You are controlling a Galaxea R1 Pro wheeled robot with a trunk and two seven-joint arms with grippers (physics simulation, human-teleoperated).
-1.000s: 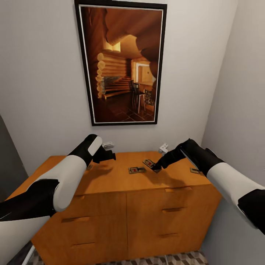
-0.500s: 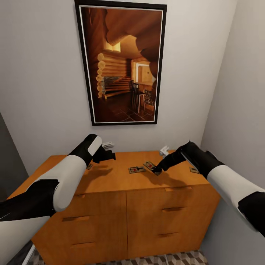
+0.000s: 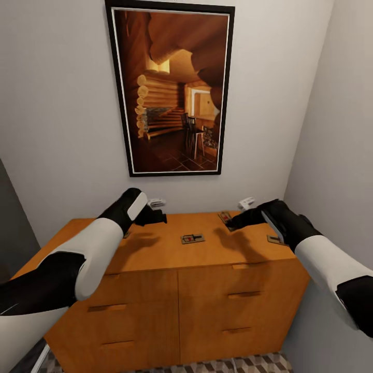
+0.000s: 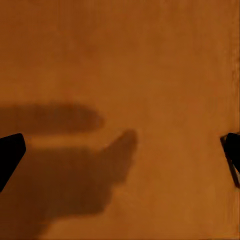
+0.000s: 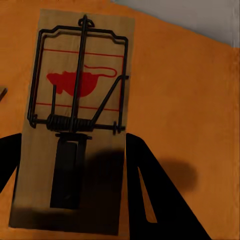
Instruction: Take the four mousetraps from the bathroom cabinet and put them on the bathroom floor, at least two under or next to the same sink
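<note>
Your right gripper (image 3: 231, 223) has its jaws closed on one mousetrap (image 5: 75, 130); from the right wrist camera you see the black fingers (image 5: 150, 190) flanking the near end of its board, with the wire spring, bar and red mouse print reaching out past the jaws, and the trap sits over the cabinet (image 3: 171, 290) near the wall. In the head view that trap (image 3: 224, 216) shows just beyond your right jaws, tilted, close to the back edge of the orange surface. A second mousetrap (image 3: 192, 239) lies flat on the surface between your two grippers, nearer your right one and apart from both. A third mousetrap (image 3: 275, 240) lies at the right end of the surface, partly hidden behind your right forearm. Your left gripper (image 3: 155, 215) hangs over the left half of the surface; its jaws are spread wide and hold nothing, the two fingertips (image 4: 10, 152) showing at opposite edges of the left wrist camera with bare orange wood and their shadow between them. A framed picture (image 3: 171, 88) of a log cabin interior hangs on the wall above the cabinet, and a strip of the bathroom floor (image 3: 259, 365) shows at the cabinet's foot.
</note>
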